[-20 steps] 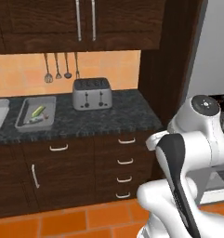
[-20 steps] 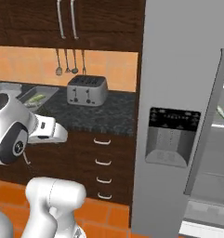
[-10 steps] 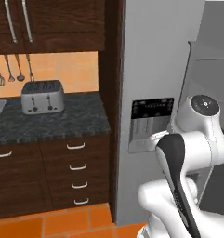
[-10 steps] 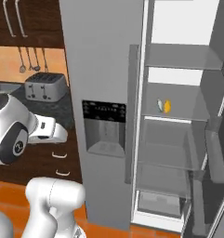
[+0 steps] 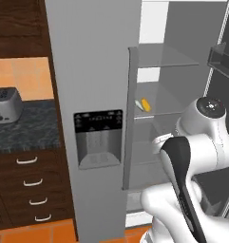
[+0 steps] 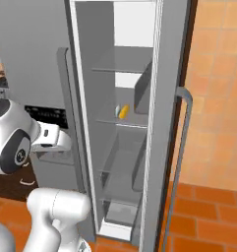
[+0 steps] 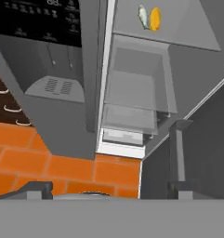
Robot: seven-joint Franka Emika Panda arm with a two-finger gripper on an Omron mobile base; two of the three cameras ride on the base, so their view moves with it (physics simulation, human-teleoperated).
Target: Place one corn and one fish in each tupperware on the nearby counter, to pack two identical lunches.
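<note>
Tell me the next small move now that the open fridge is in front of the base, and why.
Probably raise the open gripper toward the glass fridge shelf, where a yellow-orange corn ear lies beside a pale fish. The hand view looks down at the orange tile floor, with nothing between the fingers, so reaching comes before grasping.

Grey fridge (image 5: pixel 94 71) stands with its right-hand door open; glass shelves (image 5: pixel 168 57) and clear drawers (image 7: pixel 132 93) inside. Dispenser panel (image 5: pixel 98 138) on the fridge's closed left door. Left of the fridge: dark wood drawers (image 5: pixel 25 185), silver toaster (image 5: pixel 4 105), orange wall tile (image 5: pixel 21 76). Orange tile floor (image 7: pixel 48 162) below the fridge.
</note>
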